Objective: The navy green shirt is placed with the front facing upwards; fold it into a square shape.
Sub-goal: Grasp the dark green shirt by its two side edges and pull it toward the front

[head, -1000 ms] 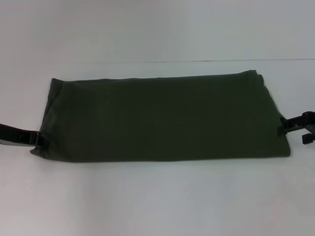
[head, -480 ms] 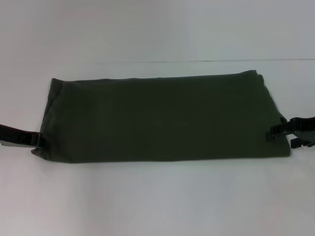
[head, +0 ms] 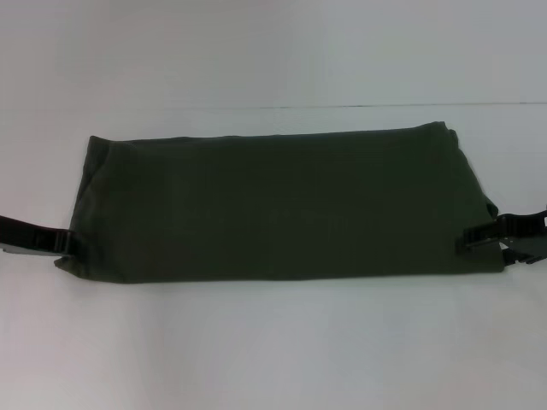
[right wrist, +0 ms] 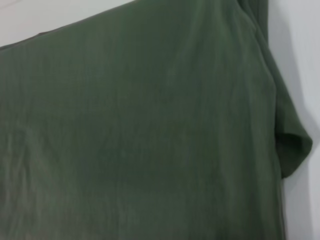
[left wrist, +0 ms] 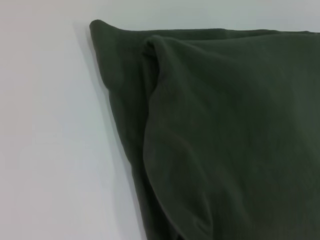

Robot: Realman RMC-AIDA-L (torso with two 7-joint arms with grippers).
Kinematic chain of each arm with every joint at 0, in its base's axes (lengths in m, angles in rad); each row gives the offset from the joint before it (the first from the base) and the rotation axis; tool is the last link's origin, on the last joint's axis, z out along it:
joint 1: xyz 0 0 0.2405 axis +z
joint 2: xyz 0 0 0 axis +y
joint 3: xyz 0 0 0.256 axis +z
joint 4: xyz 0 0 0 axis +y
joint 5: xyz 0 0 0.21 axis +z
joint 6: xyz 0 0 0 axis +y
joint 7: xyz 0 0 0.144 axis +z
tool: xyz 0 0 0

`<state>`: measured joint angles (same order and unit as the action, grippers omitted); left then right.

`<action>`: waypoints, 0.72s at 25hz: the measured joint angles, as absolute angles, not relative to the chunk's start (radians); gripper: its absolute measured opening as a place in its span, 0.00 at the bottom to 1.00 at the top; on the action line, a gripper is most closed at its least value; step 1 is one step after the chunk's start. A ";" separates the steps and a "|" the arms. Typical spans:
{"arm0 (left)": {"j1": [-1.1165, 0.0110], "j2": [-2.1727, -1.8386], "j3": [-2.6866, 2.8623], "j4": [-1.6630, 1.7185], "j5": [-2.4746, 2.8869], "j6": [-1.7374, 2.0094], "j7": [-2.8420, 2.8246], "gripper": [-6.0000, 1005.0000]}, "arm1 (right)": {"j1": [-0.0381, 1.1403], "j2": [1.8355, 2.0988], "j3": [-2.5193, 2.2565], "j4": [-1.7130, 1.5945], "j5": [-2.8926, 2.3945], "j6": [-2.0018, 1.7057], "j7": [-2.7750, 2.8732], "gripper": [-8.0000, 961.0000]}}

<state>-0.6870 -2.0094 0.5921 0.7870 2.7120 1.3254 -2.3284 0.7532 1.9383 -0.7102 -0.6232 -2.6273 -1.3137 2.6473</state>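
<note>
Flanking the shirt (head: 282, 205), our left gripper (head: 67, 244) and right gripper (head: 470, 239), the first shut and the second open, risk dragging its loose end layers askew if either catches only the top one.

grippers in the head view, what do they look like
Both are black. The left gripper is a long, flat black bar with a pale patch under it. The right gripper is chunkier, with blocky angular black parts and pointed fingers. No cables or markings show.
</note>
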 joint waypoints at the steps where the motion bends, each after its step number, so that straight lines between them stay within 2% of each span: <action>1: -0.687 -2.009 0.592 0.787 2.712 1.325 -2.328 0.01 | 0.753 1.940 -0.710 -0.623 -2.627 -1.312 2.647 0.92; 9: -0.685 -2.009 0.592 0.787 2.711 1.325 -2.327 0.01 | 0.757 1.946 -0.710 -0.617 -2.622 -1.310 2.647 0.89; 18: -0.684 -2.009 0.592 0.789 2.710 1.325 -2.327 0.01 | 0.758 1.944 -0.710 -0.609 -2.626 -1.307 2.654 0.67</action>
